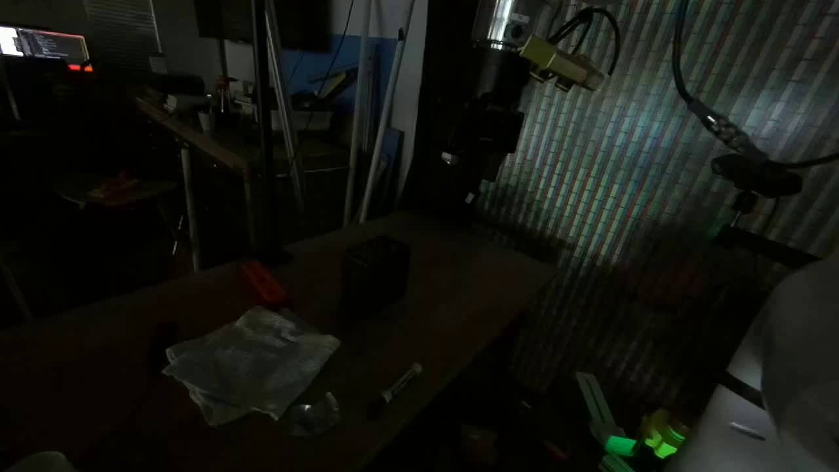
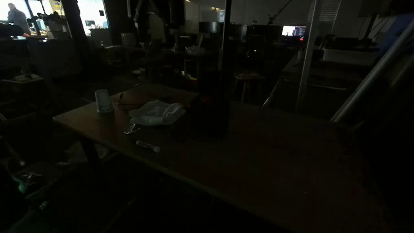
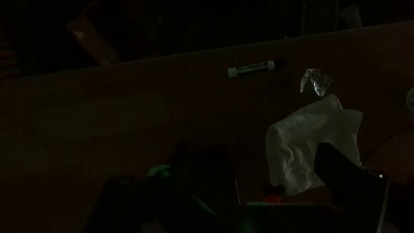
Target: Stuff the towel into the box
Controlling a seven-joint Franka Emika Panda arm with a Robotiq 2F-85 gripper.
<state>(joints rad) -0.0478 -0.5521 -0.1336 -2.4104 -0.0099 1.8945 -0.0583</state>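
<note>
Claw (image 3: 252, 151), one, dark, nearest the wrist camera: fingers (image 3: 336, 168) spread wide, nothing held between them; in an exterior view it hangs from the arm (image 1: 501, 29), raised above the tabletop (image 2: 258, 161) and well apart from the towel (image 1: 252, 364). Towel, one, pale, textured (folded unevenly, a lower layer showing past the upper): lying flat on the tabletop, wholly outside the box (image 1: 377, 275); in the wrist view one finger crosses in front of it. Box, one, dark: standing near the towel in both exterior views; interior too dim to read. Red item (image 1: 264, 283), one, elongated: at the tabletop's edge, just beside the towel; whether the two touch cannot be told. Marker pen (image 3: 251, 68), one, pale body with dark label and dark tip end: lying on its side near the opposite edge. Crumpled clear scrap (image 3: 316, 82), one, shiny: just beside the towel. Cup (image 2: 104, 102), one, pale: on the tabletop, with the towel between it and the box; only a sliver shows in the wrist view. Backdrop (image 1: 609, 157), one, brick-patterned: beyond the tabletop. Monitor (image 2: 293, 30), one, lit: in the dim background.
</note>
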